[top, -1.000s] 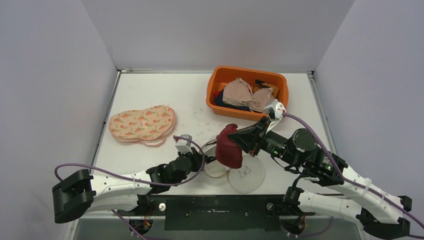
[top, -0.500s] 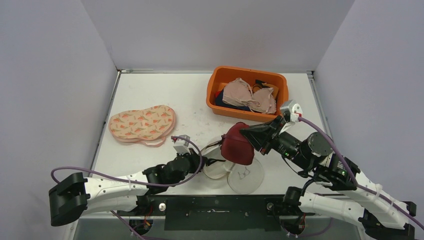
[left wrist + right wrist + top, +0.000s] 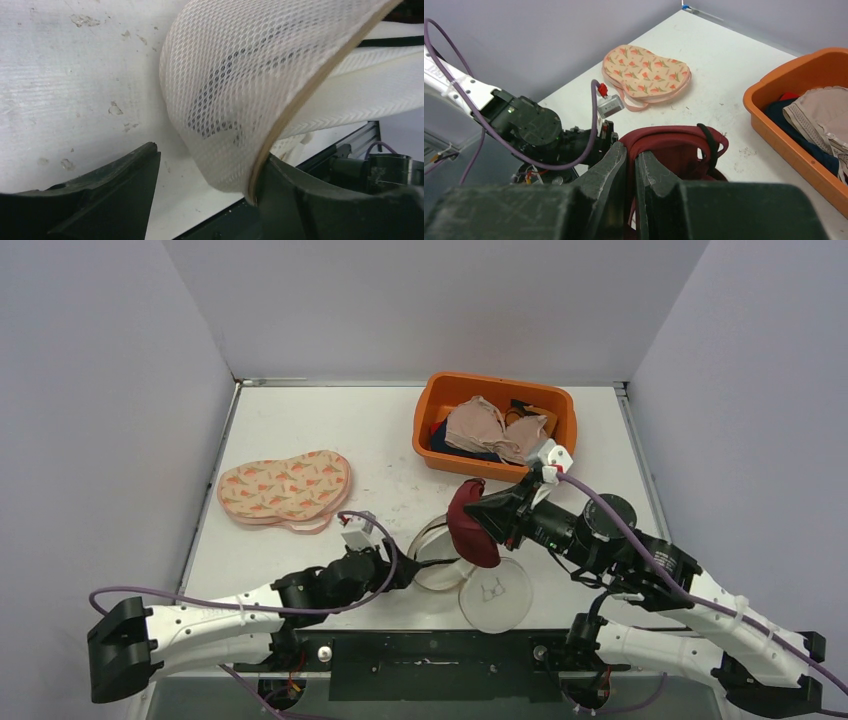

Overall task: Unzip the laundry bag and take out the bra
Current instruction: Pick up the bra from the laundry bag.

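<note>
Two-fingered right claw (image 3: 631, 155) pinched on maroon bra (image 3: 468, 535), left claw (image 3: 207, 157) spread beside laundry bag (image 3: 240, 75), marking on disc (image 3: 493, 592) a line drawing.

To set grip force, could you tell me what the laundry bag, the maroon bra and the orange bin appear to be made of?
The laundry bag looks like white synthetic mesh, given its open honeycomb weave, with a tan bound rim. The maroon bra seems soft matte fabric, since it folds and droops. The orange bin is probably rigid moulded plastic, with smooth walls.
</note>
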Available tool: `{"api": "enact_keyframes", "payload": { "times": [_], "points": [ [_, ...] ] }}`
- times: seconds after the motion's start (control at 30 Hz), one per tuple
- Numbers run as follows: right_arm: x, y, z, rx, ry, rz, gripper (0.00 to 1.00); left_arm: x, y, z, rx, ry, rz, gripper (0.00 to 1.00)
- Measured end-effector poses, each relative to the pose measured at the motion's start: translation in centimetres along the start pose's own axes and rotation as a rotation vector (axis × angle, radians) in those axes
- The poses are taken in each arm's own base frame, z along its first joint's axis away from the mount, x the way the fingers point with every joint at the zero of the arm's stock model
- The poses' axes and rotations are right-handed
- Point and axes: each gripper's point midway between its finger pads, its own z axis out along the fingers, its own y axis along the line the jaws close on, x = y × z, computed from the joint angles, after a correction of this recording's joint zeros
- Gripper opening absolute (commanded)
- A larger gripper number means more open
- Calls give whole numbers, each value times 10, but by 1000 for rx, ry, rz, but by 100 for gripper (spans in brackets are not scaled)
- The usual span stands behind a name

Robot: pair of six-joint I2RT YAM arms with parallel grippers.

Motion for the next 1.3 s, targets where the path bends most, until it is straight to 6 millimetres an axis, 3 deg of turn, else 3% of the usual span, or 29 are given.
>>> {"api": "enact_keyframes", "payload": {
  "times": [0.23,0.4,0.53,0.7,0.93,1.03,1.3],
  "points": [
    [10,-2,1,6,33,-11,5,-20,-21,-23,93,-24,15,78],
    [17,-2,1,1,46,-3,5,-46,-50,-41,249,-116,94,91],
    [25,0,3,-17,65,4,5,-64,-81,-51,391,-208,207,92],
    [32,5,4,-42,79,15,5,-59,-97,-34,434,-223,405,82],
    [32,11,5,-71,79,35,5,-34,-96,-5,415,-147,577,75],
    [33,12,4,-82,78,39,5,-33,-100,-3,430,-155,596,63],
    [36,11,3,-74,74,55,5,-21,-102,2,452,-121,635,4]
  ]
}}
